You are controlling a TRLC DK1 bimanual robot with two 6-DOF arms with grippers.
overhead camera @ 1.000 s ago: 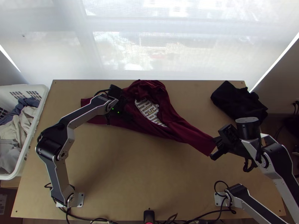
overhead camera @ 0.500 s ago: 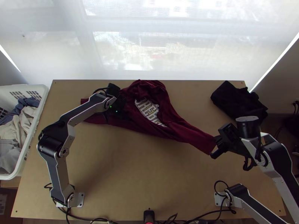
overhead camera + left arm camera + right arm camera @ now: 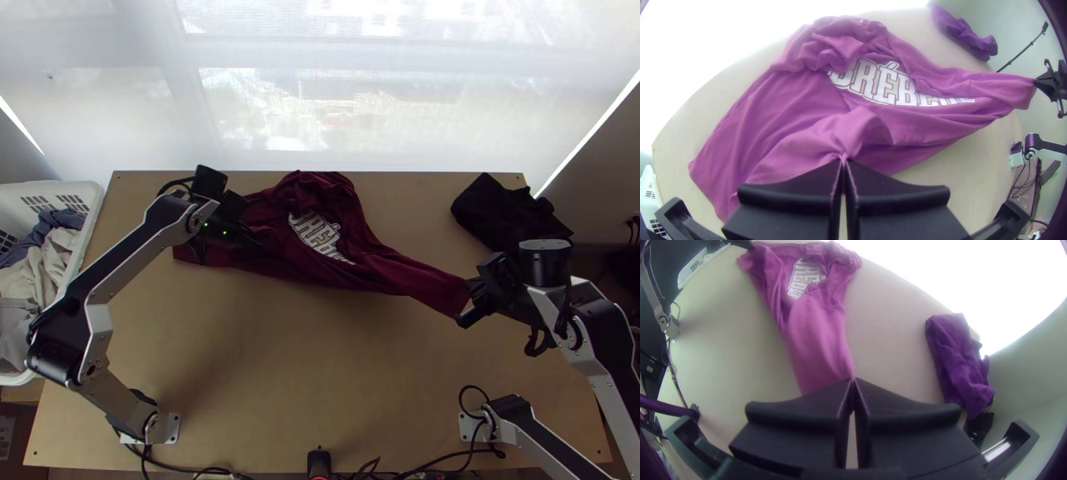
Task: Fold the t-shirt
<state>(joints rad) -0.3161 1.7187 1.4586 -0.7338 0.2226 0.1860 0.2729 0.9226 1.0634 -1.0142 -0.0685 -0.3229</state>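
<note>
Two grippers hold the dark red t-shirt in the top view. It lies across the far half of the table, bunched toward the window, with a narrow part stretched out to the right gripper. The left gripper is over the wide left part. A black cloth sits in a heap near the far right corner, and a white basket of clothes stands beside the table's left edge.

In the left wrist view, the left gripper is closed on a pinch of the shirt, and folds fan out from its tips. The white lettering is partly covered by folds.

In the right wrist view, the right gripper is closed on a corner of the narrow part. The black cloth lies well apart from the shirt.
</note>
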